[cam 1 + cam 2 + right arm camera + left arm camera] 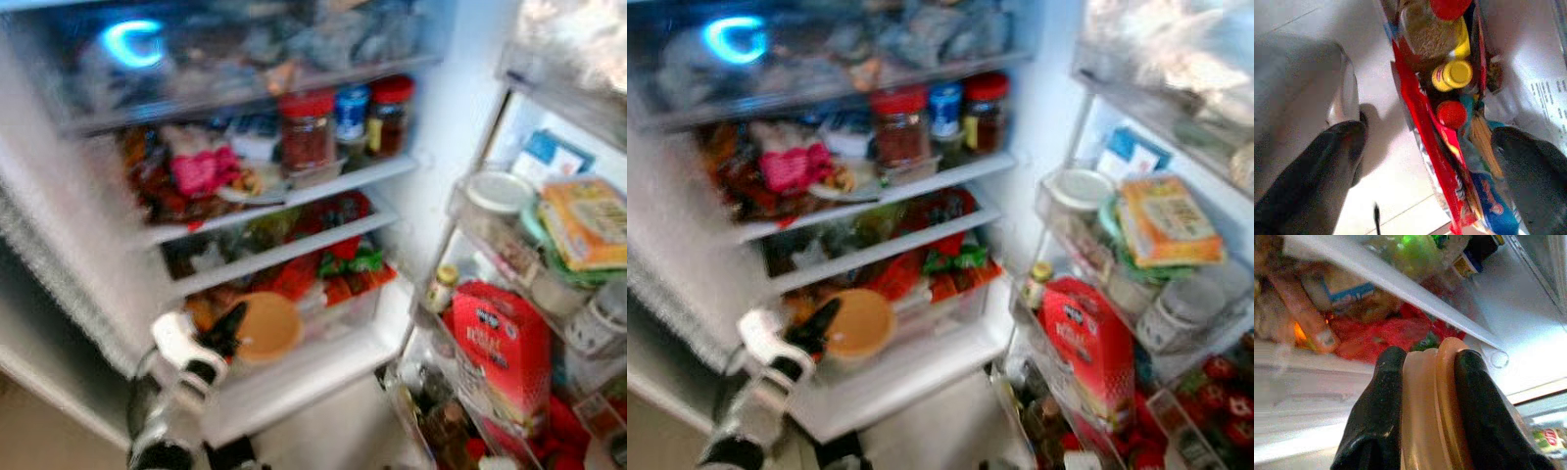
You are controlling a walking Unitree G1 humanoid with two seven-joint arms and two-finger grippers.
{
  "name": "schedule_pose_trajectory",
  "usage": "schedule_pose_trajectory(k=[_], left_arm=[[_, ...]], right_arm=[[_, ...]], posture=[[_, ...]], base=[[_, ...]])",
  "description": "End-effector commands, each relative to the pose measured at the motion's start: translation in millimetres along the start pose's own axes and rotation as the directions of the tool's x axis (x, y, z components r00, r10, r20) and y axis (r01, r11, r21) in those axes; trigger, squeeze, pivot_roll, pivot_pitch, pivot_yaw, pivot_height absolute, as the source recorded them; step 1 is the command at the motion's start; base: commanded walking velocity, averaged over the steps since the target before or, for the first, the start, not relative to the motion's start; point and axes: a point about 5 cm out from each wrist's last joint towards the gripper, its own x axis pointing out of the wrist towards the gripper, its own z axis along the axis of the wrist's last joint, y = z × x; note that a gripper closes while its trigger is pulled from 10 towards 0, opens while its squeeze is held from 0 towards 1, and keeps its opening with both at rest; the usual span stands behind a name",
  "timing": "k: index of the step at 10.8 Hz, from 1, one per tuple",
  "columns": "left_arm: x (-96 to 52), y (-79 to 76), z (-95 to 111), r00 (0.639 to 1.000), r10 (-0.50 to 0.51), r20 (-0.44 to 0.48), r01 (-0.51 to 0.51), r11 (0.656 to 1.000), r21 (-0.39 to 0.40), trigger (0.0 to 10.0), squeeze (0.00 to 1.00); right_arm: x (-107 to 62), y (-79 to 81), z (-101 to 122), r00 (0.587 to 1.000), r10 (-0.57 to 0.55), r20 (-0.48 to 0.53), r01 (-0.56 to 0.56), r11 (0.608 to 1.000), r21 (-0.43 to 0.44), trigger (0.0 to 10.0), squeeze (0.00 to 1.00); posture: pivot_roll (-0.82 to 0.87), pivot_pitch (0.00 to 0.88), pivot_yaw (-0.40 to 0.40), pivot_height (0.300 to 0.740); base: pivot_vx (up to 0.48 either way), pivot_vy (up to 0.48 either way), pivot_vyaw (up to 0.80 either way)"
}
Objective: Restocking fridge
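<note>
The left claw (pixel 1427 396) is gripping an orange lidded container (pixel 266 328), its two black fingers (pixel 1378 416) clamped on the rim, at the fridge's lowest shelf (pixel 304 377). Red packets (pixel 338 274) are crowding just behind it. Red-lidded jars (pixel 307 132) are standing on an upper shelf. The right claw (pixel 1425 166) is hanging with fingers spread apart over door-bin bottles (pixel 1452 73). A red carton (pixel 502 352) is sitting in the door rack (pixel 431 333).

Bright, motion-blurred, soft throughout
</note>
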Motion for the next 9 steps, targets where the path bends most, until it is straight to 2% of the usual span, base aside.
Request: schedule_pose_trajectory(k=[1, 9], left_arm=[[5.9, -11.7, -4, 0.999, -0.050, -0.012, 0.050, 0.999, -0.011, 10.0, 0.00], [10.9, -22.7, -3, 0.994, -0.112, -0.016, 0.112, 0.994, -0.020, 10.0, 0.00]], right_arm=[[0.1, -4.4, 4, 1.000, -0.016, 0.020, 0.017, 1.000, -0.012, 10.0, 0.00], [0.2, -4.6, 4, 1.000, -0.014, 0.013, 0.014, 1.000, -0.025, 10.0, 0.00]], posture=[[-0.11, 0.000, 0.013, 0.647], [-0.11, 0.000, 0.012, 0.647]], base=[[0.285, 0.000, 0.00], [0.291, 0.000, 0.00]])
